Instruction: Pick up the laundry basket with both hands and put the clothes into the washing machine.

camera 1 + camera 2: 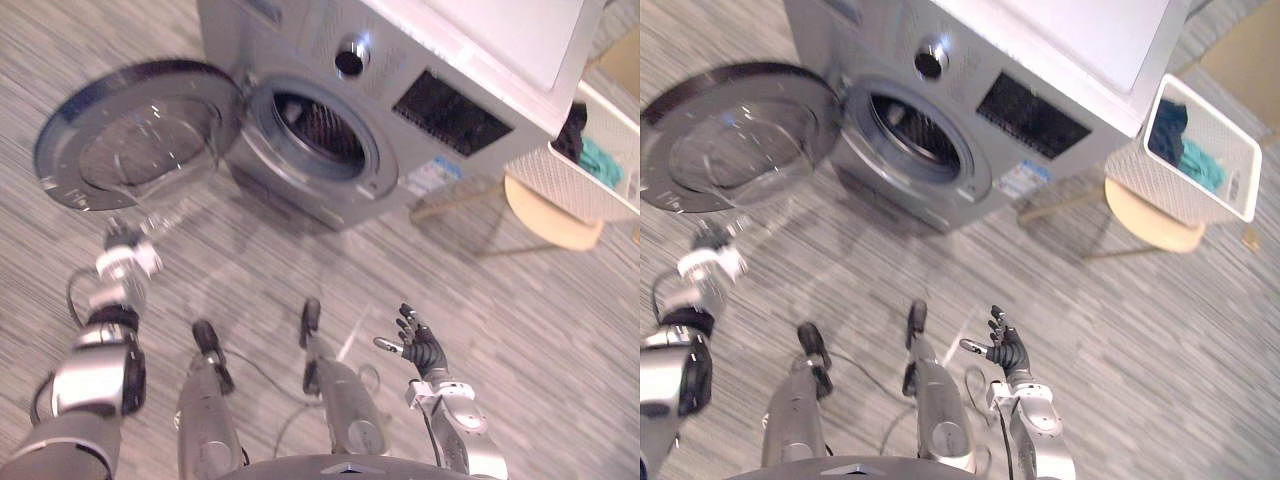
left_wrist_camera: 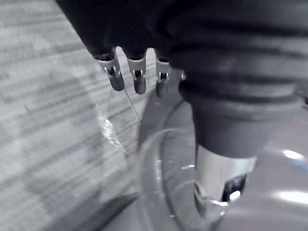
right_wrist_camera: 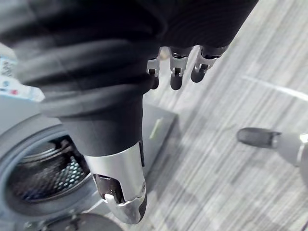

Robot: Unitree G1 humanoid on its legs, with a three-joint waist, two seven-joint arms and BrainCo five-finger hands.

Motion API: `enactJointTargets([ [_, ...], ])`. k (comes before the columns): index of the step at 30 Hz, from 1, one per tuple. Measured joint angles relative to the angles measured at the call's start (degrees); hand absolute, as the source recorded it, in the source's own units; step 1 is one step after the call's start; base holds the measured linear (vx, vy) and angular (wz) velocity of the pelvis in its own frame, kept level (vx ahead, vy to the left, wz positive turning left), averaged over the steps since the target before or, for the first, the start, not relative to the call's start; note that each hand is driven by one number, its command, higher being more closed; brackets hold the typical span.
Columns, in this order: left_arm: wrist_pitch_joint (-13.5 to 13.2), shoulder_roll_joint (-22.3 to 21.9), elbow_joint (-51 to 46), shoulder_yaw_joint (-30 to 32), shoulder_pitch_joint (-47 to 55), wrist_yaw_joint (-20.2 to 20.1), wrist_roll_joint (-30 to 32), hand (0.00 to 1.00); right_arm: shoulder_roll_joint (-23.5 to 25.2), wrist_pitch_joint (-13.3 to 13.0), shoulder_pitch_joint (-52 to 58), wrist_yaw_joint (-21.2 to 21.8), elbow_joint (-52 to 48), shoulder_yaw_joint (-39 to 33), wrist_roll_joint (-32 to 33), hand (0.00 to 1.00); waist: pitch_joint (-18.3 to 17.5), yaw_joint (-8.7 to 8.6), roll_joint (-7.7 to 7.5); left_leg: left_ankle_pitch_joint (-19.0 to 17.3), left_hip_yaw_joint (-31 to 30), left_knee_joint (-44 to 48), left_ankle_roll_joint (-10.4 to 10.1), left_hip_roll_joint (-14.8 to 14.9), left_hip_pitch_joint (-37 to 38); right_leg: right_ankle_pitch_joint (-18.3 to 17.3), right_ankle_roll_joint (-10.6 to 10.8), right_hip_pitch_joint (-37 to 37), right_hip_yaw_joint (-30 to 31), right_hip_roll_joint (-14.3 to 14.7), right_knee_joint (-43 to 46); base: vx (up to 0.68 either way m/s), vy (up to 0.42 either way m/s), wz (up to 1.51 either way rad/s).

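The one laundry basket (image 1: pixel 1152 180) sits on a single round wooden stool (image 1: pixel 1152 228) just right of the one washing machine (image 1: pixel 1040 125), raised, I judge, so both hands can reach its sides; it holds clothes (image 1: pixel 1185 150) in two colours, dark and teal. The machine's door (image 1: pixel 735 135) stands wide open, leaving the drum (image 1: pixel 915 130) ready for loading. Both hands are empty and well apart from the basket: the left robot hand (image 2: pixel 224 163) hangs relaxed beside the door glass, and the right robot hand (image 1: pixel 420 345) is spread low over the floor (image 1: pixel 1160 360).
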Motion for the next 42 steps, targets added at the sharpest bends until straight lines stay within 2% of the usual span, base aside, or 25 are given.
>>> enactJointTargets([
  [1, 0.67, -0.31, 1.53, 1.47, -1.71, 2.72, -2.57, 0.00, 0.37, 0.00, 0.41, -0.21, -0.42, 0.04, 0.11, 0.00, 0.18, 0.07, 0.03, -1.00, -0.04, 2.06, 0.08, 0.99, -1.56, 0.46, 0.68, -0.75, 0.49, 0.52, -0.31, -0.09, -0.005, -0.55],
  [2, 0.67, -0.20, 2.97, 1.87, -2.35, 3.57, -5.00, 0.00, 0.43, 0.02, 1.14, -0.93, -2.01, 1.03, 0.63, 0.00, 0.76, 0.36, -0.06, -3.24, 0.05, 5.89, 0.29, 3.33, -4.00, 2.01, 1.48, -2.02, 1.57, 1.82, -0.76, -0.07, 0.010, -0.83],
  [3, 0.55, -0.62, 1.86, 1.80, -2.55, 3.56, -6.79, 0.00, 0.45, -0.02, 2.22, -1.62, -4.76, 2.15, 0.85, 0.00, 0.92, 1.27, -0.02, -4.82, 0.42, 9.02, 0.52, 6.57, -6.82, 5.77, 3.92, -4.10, 2.77, 3.97, -1.53, -0.07, 0.013, -0.93],
  [4, 0.23, -1.01, 1.25, 1.79, -3.00, 3.57, -7.71, 0.00, 0.45, -0.02, 2.50, -1.84, -5.92, 2.65, 1.33, 0.00, 1.13, 2.02, 0.07, -4.99, 0.60, 9.47, 0.60, 8.06, -7.72, 8.13, 3.53, -5.32, 3.18, 5.07, -1.56, -0.08, 0.036, -0.65],
  [5, -0.98, -1.62, 0.73, 1.87, -5.00, 4.20, -8.83, 0.00, 0.68, -0.14, 3.31, -2.16, -7.58, 3.85, 2.04, 0.00, 1.75, 2.65, 0.32, -4.00, 0.94, 8.95, 1.53, 10.66, -8.84, 10.44, 0.58, -6.25, 2.23, 6.62, -1.33, 0.00, 0.037, -0.08],
  [6, -0.86, -1.13, -0.53, 1.83, -6.57, 4.42, -9.70, 0.00, 1.08, -0.12, 3.75, -2.13, -8.14, 4.74, 2.36, 0.00, 1.96, 3.31, 0.31, -1.57, 1.74, 7.59, 1.96, 12.86, -9.35, 5.12, -2.47, -7.60, -1.67, 6.65, 3.68, 0.05, 0.051, 0.16],
  [7, -0.70, -0.64, -2.27, 1.42, -6.91, 4.54, -10.02, 0.00, 1.53, -0.16, 3.76, -2.16, -8.45, 4.93, 2.38, 0.00, 2.21, 3.92, -0.07, -0.67, 1.85, 6.84, 1.50, 13.18, -9.39, 2.98, -4.48, -8.35, -3.26, 6.00, 6.62, 0.13, 0.048, 0.23],
  [8, -0.82, 0.33, -5.34, 0.92, -6.91, 4.87, -10.09, 0.00, 2.23, -0.66, 3.51, -2.18, -9.19, 5.62, 2.47, 0.00, 2.04, 4.39, -1.96, 0.24, 2.13, 6.89, 0.49, 13.80, -9.56, 3.28, -3.18, -7.84, -2.59, 6.65, 6.29, 0.12, 0.041, -0.12],
  [9, -1.42, 1.68, -7.21, 0.99, -7.09, 5.79, -10.58, 0.00, 2.39, -1.57, 3.52, -2.20, -10.76, 6.14, 2.87, 0.00, 1.84, 5.15, -2.33, 1.05, 2.57, 6.84, -0.67, 15.21, -10.50, 6.15, -2.04, -7.49, -1.84, 7.95, 2.54, 0.11, 0.032, -0.24],
  [11, -2.63, 2.60, -7.95, 1.99, -7.54, 7.06, -11.08, 0.00, 2.37, -2.46, 3.52, -2.20, -12.22, 6.16, 2.93, 0.00, 1.87, 4.74, -2.31, 1.12, 3.49, 6.58, -0.66, 15.30, -11.30, 8.82, -1.09, -7.25, -0.55, 8.01, -1.52, 0.06, 0.041, -0.33],
  [13, -3.01, 2.22, -7.95, 3.75, -8.44, 9.36, -11.51, 0.00, 2.30, -2.15, 3.83, -2.19, -12.02, 6.34, 2.86, 0.00, 2.60, 4.49, -1.73, 0.78, 3.49, 7.14, -0.72, 15.33, -11.18, 8.82, -1.05, -6.95, -0.46, 7.86, -1.53, 0.04, 0.098, -0.08],
  [17, -2.99, -1.46, -8.44, 3.28, -8.38, 9.31, -12.02, 0.00, 2.30, -2.19, 6.86, -2.13, -13.35, 6.55, 1.72, 0.00, 2.78, 4.68, -1.46, 0.72, 1.27, 6.75, -0.65, 15.04, -10.47, 8.40, -0.79, -4.30, -0.67, 7.84, -1.57, 0.03, 0.150, 0.34],
  [20, -2.43, -5.43, -10.11, 2.51, -5.64, 8.30, -11.77, 0.00, 2.32, -2.28, 7.40, -2.01, -13.10, 6.71, 1.64, 0.00, 2.54, 4.75, -1.81, 1.19, 1.26, 6.02, -0.13, 12.69, -8.38, 4.08, -1.33, -1.57, -1.05, 5.79, -1.56, 0.03, 0.110, 0.36],
  [22, -2.55, -6.97, -12.97, 2.54, -1.35, 7.14, -10.66, 0.00, 2.33, -2.28, 7.11, -1.98, -12.29, 6.86, 1.57, 0.00, 2.51, 4.85, -1.79, 1.34, 1.89, 5.92, 0.00, 12.16, -6.56, 2.10, -1.95, -0.18, -0.94, 5.32, -1.55, 0.04, 0.047, 0.06],
  [25, -2.66, -10.94, -13.74, 2.50, 6.47, 4.72, -7.53, 0.00, 2.37, -1.56, 5.37, -2.02, -5.22, 6.22, -1.09, 0.00, 2.10, 4.73, -1.15, 2.45, 2.16, 3.95, -1.32, 11.02, -2.02, -1.00, -2.49, 3.63, -1.39, 4.86, -1.53, 0.08, -0.013, 0.14],
  [26, -2.47, -13.47, -13.16, 2.15, 10.61, 3.68, -6.65, 0.00, 2.40, -1.18, 4.17, -2.02, -0.94, 5.78, -2.11, 0.00, 1.85, 4.47, -0.73, 3.53, 2.55, 1.24, -1.48, 9.39, 1.45, -2.03, -2.50, 5.97, -1.75, 4.19, -1.45, 0.11, -0.008, 0.33],
  [28, -1.61, -17.34, -11.61, -0.03, 17.78, 1.65, -4.55, 0.00, 2.38, -0.84, 2.52, -1.95, 6.20, 4.26, -2.87, 0.00, 0.26, 4.21, 0.53, 6.19, 3.09, -4.44, -1.64, 6.43, 6.47, -4.11, -2.28, 7.84, -2.32, 2.59, 0.62, 0.12, 0.000, 0.43],
  [30, 0.13, -20.05, -10.09, -2.91, 28.27, -1.92, -0.67, 0.00, 2.04, 0.30, -0.50, -1.99, 16.79, -0.31, -3.47, 0.00, -3.10, 3.84, 3.55, 9.46, 3.16, -12.38, -1.44, 2.50, 12.10, -7.15, -1.54, 9.67, -3.69, 0.29, 3.82, 0.11, 0.013, 0.50],
  [31, 0.40, -20.40, -10.05, -3.29, 30.87, -2.88, 0.75, 0.00, 1.69, 0.63, -1.07, -1.99, 19.01, -1.42, -4.20, 0.00, -3.66, 3.97, 4.41, 10.14, 3.10, -14.11, -1.35, 1.63, 13.75, -7.90, -1.25, 10.56, -3.85, -0.27, 4.49, 0.12, 0.055, 0.46],
  [32, 0.67, -20.53, -9.90, -3.94, 35.81, -4.64, 3.81, 0.00, 0.71, 1.12, -1.73, -1.93, 22.89, -3.11, -5.17, 0.00, -4.96, 4.49, 6.00, 10.94, 3.02, -16.88, -1.30, 0.12, 16.88, -9.06, -0.75, 12.48, -4.23, -1.25, 5.31, 0.09, 0.063, 0.33],
  [33, 0.68, -20.48, -9.53, -4.04, 38.11, -5.33, 5.24, 0.00, 0.18, 1.24, -1.87, -1.93, 24.88, -3.83, -5.17, 0.00, -5.82, 4.76, 6.75, 11.17, 2.94, -18.11, -1.24, -0.61, 18.34, -9.52, -0.42, 13.50, -4.58, -1.59, 5.64, 0.10, 0.079, 0.44],
  [34, 0.85, -20.42, -7.97, -4.00, 42.74, -7.36, 9.05, 0.00, -0.63, 1.44, -1.93, -1.94, 29.18, -5.90, -5.63, 0.00, -8.12, 5.11, 8.39, 11.44, 2.37, -20.30, -1.07, -2.18, 21.24, -10.37, 0.47, 16.16, -5.48, -2.50, 5.61, 0.08, 0.070, 0.39],
  [38, 1.25, -20.18, -4.64, -3.93, 50.01, -10.79, 16.40, 0.00, -1.49, 2.31, -4.24, -2.00, 39.55, -9.70, -7.27, 0.00, -11.35, 5.70, 10.29, 11.68, 0.28, -24.03, -0.73, -5.39, 26.77, -11.30, 1.88, 22.57, -8.11, -4.73, 4.04, 0.07, 0.075, 0.45],
  [39, 1.44, -20.27, -2.73, -3.51, 51.74, -11.63, 18.34, 0.00, -1.45, 2.44, -4.87, -2.00, 42.56, -10.42, -7.27, 0.00, -12.89, 5.91, 10.31, 11.57, -0.32, -24.38, -0.63, -6.22, 27.27, -11.36, 2.05, 23.71, -8.80, -5.39, 3.47, 0.04, 0.080, 0.28],
  [42, 1.97, -21.47, 1.65, -1.18, 53.70, -12.23, 18.34, 0.00, -0.68, 2.64, -6.84, -2.16, 49.58, -14.72, -7.17, 0.00, -13.62, 6.23, 9.90, 11.16, -1.03, -24.73, -0.29, -7.33, 29.58, -11.40, 2.45, 27.24, -9.80, -6.26, 2.12, 0.03, 0.057, 0.17],
])
